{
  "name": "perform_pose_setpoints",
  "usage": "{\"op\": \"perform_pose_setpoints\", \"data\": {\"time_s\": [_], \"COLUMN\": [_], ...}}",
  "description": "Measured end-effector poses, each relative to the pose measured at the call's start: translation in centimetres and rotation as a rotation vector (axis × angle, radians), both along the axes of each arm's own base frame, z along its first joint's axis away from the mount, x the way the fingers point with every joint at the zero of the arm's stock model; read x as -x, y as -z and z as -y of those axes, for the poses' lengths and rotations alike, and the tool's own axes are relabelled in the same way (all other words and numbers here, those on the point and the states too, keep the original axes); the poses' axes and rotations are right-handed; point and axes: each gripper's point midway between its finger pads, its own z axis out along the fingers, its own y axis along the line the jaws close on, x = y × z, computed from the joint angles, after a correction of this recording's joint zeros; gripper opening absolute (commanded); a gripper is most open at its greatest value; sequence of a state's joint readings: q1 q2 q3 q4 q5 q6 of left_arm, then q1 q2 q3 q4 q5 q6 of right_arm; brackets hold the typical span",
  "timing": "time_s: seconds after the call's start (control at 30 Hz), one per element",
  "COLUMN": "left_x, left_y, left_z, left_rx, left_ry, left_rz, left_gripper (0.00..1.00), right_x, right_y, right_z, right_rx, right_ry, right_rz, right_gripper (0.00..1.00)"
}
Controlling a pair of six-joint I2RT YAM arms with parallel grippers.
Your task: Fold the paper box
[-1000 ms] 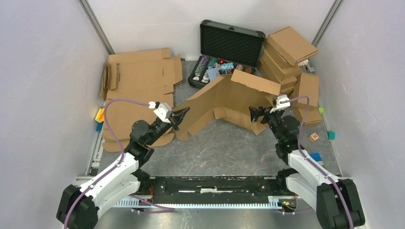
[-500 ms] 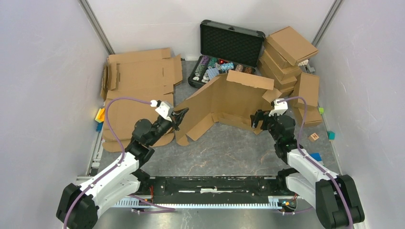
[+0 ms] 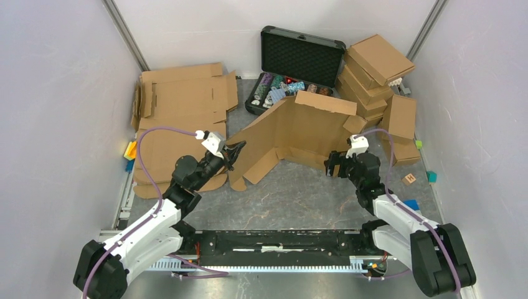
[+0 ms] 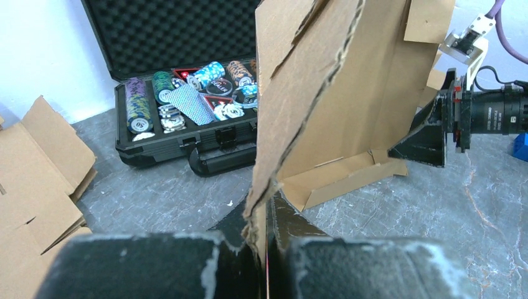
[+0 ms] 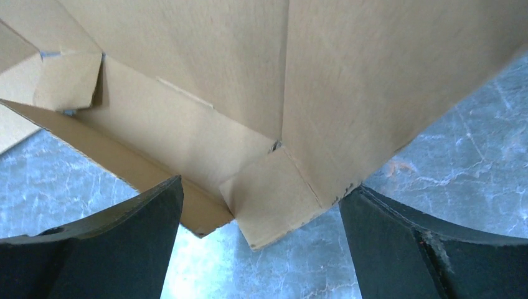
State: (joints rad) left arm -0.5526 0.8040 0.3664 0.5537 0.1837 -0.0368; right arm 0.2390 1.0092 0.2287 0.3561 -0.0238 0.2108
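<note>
The paper box (image 3: 292, 128) is a large brown cardboard piece standing half raised in the middle of the table, with its flaps loose. My left gripper (image 3: 235, 151) is shut on its left edge. In the left wrist view the frayed cardboard edge (image 4: 264, 205) sits pinched between the fingers. My right gripper (image 3: 332, 164) stands open at the box's lower right corner. In the right wrist view a corner flap (image 5: 280, 205) reaches between the spread fingers (image 5: 118, 243) without being gripped.
A black case with colourful chips (image 3: 292, 68) lies open behind the box. Folded boxes (image 3: 377, 71) are stacked at the back right. Flat cardboard sheets (image 3: 180, 109) lie at the left. Small coloured blocks (image 3: 410, 179) sit near the right wall.
My right gripper, still open, has moved down toward the table. The box's right end shifted and settled lower. My left gripper has kept its grip and place.
</note>
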Motion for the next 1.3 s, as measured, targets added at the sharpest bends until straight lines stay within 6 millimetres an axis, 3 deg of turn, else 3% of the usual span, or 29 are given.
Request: {"op": "perform_pose_setpoints", "data": {"time_s": [0.2,0.43,0.67,1.3], "left_x": [0.0,0.1,0.1,0.5], "left_y": [0.0,0.0,0.0,0.0], "left_z": [0.0,0.1,0.1,0.5], "left_rx": [0.0,0.0,0.001,0.043], "left_ry": [0.0,0.003,0.005,0.023], "left_rz": [0.0,0.001,0.0,-0.039], "left_gripper": [0.02,0.02,0.02,0.02], "right_x": [1.4,1.8,2.5,2.7], "right_y": [1.4,0.5,1.5,1.2], "right_z": [-0.5,-1.0,-2.1,-3.4], "right_rx": [0.041,0.061,0.109,0.162], "right_ry": [-0.044,-0.088,-0.15,-0.152], "right_rz": [-0.034,0.015,-0.003,0.032], "right_gripper": [0.98,0.98,0.98,0.98]}}
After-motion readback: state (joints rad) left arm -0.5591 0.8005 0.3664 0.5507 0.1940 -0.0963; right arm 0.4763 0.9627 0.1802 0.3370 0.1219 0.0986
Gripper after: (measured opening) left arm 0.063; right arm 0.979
